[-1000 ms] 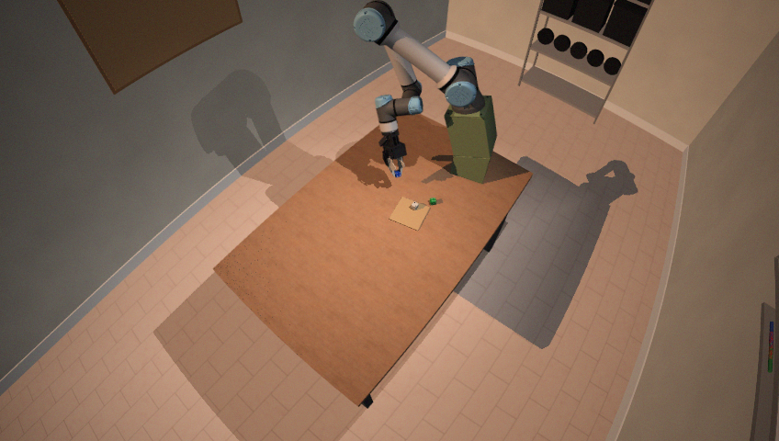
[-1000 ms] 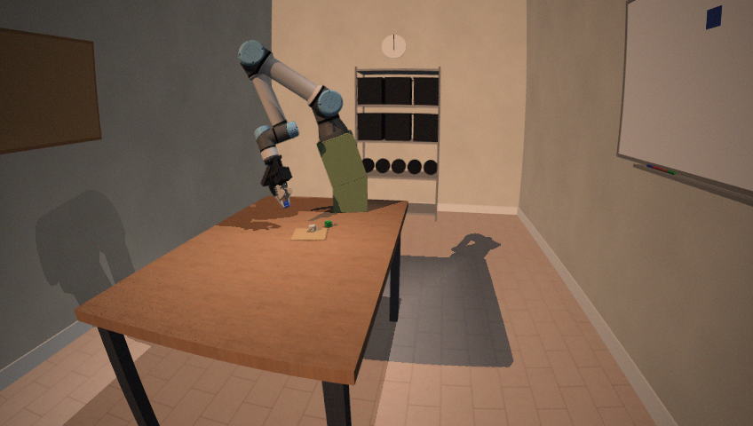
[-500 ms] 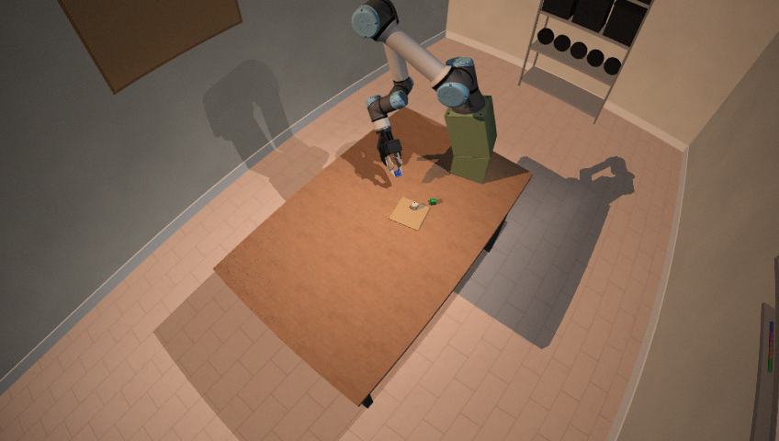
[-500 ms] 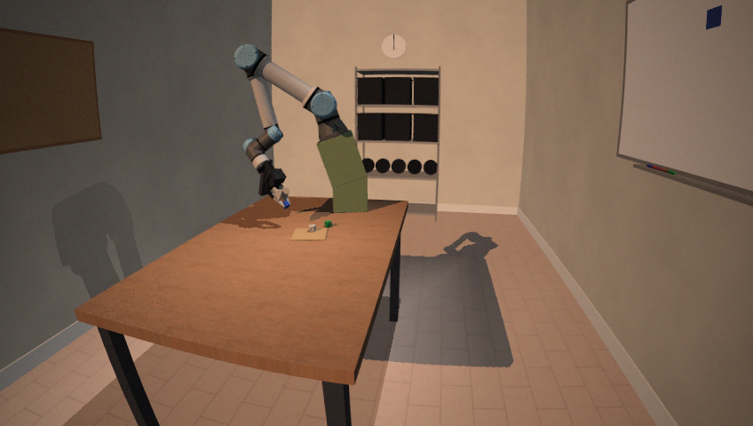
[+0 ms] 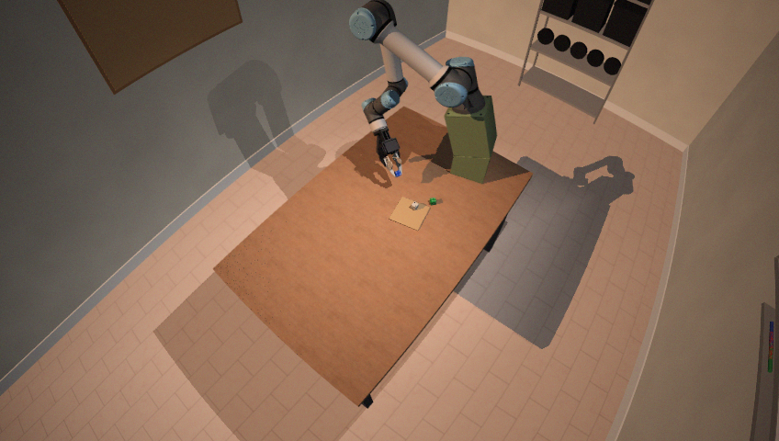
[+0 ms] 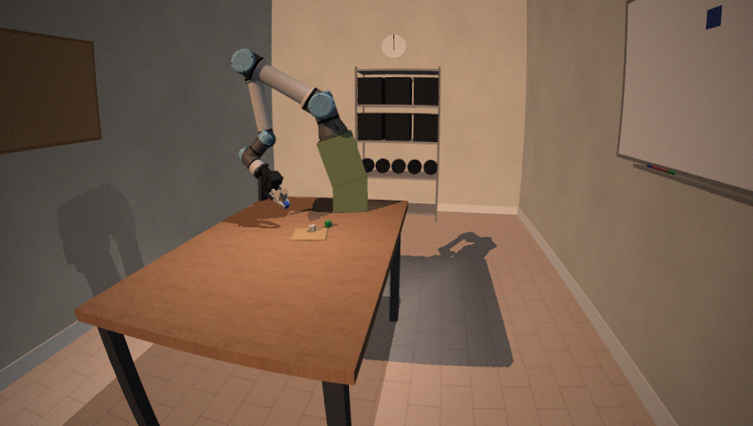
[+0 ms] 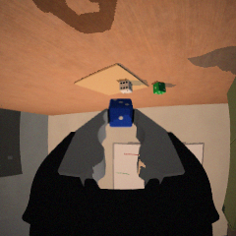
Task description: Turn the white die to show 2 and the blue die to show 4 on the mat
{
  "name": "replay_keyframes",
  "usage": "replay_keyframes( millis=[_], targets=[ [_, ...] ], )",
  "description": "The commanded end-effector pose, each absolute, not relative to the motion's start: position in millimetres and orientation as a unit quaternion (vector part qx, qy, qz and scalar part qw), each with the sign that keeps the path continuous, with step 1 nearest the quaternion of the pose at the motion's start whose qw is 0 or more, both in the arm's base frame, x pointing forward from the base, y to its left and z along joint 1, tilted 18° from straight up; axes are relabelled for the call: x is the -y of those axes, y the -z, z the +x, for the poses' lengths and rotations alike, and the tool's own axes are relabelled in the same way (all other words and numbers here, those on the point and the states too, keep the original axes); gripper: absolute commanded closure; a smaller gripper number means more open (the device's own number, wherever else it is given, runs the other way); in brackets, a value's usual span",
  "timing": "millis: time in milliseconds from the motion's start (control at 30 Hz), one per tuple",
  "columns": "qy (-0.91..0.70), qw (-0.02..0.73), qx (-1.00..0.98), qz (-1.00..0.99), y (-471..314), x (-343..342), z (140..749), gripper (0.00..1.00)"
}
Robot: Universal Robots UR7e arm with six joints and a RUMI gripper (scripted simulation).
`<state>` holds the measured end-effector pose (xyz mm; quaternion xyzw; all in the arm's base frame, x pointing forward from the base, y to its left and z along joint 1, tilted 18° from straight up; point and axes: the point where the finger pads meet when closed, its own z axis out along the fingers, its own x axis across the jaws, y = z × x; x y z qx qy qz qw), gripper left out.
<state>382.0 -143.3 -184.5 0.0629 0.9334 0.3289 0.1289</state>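
Jaws clamp the blue die (image 7: pixel 120 112) above the surface (image 5: pixel 328 273), its top number unreadable; beyond them the white die (image 7: pixel 125 86) sits on the mat (image 7: pixel 98 81), pips blurred, green die (image 7: pixel 158 88) just beside it.

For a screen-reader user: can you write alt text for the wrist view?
The gripper holds a blue die between its fingertips above a wooden table. Beyond, a white die sits on a tan mat, with a green die beside the mat.
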Motion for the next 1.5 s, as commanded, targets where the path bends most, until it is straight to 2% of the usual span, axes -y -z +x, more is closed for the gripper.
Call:
replay_keyframes(
  millis=[0,1467],
  targets=[
    [-0.333,0.129,-0.932,0.062,184,143,382,0.94],
    [-0.333,0.129,-0.932,0.062,252,164,392,0.94]
  ],
)
